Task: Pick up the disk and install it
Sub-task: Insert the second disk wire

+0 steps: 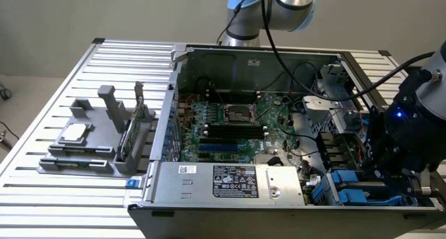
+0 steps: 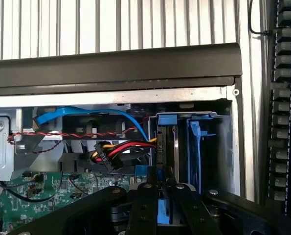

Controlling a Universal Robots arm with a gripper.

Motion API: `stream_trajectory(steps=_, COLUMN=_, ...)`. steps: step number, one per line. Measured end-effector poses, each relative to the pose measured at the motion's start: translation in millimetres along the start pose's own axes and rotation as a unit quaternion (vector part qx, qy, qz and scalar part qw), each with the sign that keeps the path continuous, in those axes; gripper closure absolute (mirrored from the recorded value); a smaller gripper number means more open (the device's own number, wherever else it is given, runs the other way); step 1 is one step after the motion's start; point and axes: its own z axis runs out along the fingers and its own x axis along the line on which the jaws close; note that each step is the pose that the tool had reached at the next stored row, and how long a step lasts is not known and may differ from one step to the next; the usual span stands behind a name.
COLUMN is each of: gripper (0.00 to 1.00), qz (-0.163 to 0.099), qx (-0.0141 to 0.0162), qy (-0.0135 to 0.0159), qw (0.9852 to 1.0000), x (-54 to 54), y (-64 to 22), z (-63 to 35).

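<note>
In the computer case's (image 1: pixel 251 56) corner drive bay, your gripper (image 2: pixel 161 193) clamps the disk (image 2: pixel 166 147), standing on edge, long axis running down into the bay.

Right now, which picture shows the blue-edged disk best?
The wrist view: the disk stands on edge in the case's drive bay, with the gripper closed on its blue frame. In the exterior view the gripper covers most of it, leaving blue plastic showing.

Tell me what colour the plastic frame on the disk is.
Blue. The disk stands on edge in the case's drive bay, clearest in the wrist view.
</note>
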Motion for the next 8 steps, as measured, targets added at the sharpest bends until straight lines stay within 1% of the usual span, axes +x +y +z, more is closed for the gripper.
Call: stream_trajectory(steps=8, gripper=0.84, qz=0.0, qx=0.0001, qy=0.0029, qw=1.0, x=-2.3, y=0.0, z=0.6)
